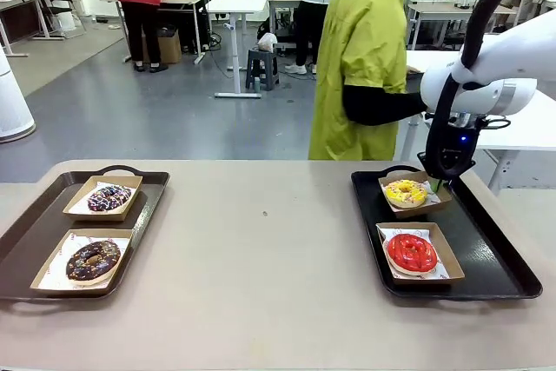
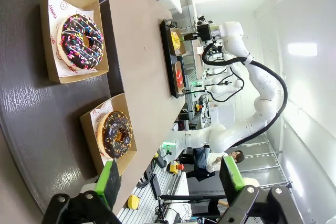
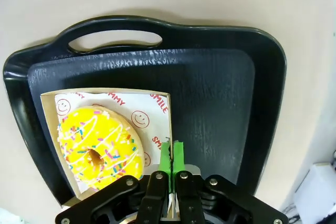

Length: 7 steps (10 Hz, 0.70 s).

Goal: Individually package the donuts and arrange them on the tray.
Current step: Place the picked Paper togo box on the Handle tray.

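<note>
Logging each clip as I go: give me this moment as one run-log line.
right end effector: shut on yellow donut's box edge, right tray | left end effector: open, raised beside left tray | four donuts boxed

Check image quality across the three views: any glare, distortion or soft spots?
Front view: even light, sharp; mild sheen on the right tray.
Left wrist view: rolled sideways, wide-angle bend; blown-out white wall and ceiling at right; left tray glossy; chocolate donut crisp.
Right wrist view: sharp on the yellow donut; specular streaks on the tray's textured floor; right claw shut on the box edge.
</note>
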{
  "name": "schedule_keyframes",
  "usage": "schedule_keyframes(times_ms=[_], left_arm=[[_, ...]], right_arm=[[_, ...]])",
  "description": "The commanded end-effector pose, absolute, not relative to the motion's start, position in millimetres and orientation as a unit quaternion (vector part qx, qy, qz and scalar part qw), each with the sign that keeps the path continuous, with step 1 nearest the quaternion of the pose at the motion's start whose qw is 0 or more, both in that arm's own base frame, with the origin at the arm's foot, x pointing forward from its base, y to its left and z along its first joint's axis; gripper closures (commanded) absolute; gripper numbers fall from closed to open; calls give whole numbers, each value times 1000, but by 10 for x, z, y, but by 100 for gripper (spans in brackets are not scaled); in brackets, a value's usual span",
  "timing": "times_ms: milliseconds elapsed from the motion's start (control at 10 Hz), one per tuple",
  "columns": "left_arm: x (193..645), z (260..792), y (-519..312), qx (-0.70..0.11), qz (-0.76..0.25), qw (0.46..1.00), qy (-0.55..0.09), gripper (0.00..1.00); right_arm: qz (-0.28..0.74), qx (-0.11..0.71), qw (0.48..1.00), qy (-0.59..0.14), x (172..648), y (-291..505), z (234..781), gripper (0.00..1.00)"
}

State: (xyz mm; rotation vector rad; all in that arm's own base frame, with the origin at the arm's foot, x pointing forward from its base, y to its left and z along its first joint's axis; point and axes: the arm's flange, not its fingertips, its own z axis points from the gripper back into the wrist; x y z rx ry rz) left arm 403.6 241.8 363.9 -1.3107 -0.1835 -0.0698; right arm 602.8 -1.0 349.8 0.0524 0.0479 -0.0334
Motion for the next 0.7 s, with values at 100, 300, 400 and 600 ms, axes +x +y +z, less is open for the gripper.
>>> schedule_keyframes(times_ms=[100,300,400,600], left_arm=[[3997,3657,2398,-602,-37,793,-84,0],[3997,3657,2398,-602,-37,793,-84,0],[3997,3657,2398,-602,-37,793,-84,0],[3997,3657,2398,-602,-37,793,-84,0]], right_arm=[[-18,14,1000,13,6077,38,3533,82],[-15,14,1000,12,6052,50,3565,62],[-14,13,1000,11,6043,54,3581,56],[-13,13,1000,13,5978,18,3647,36]])
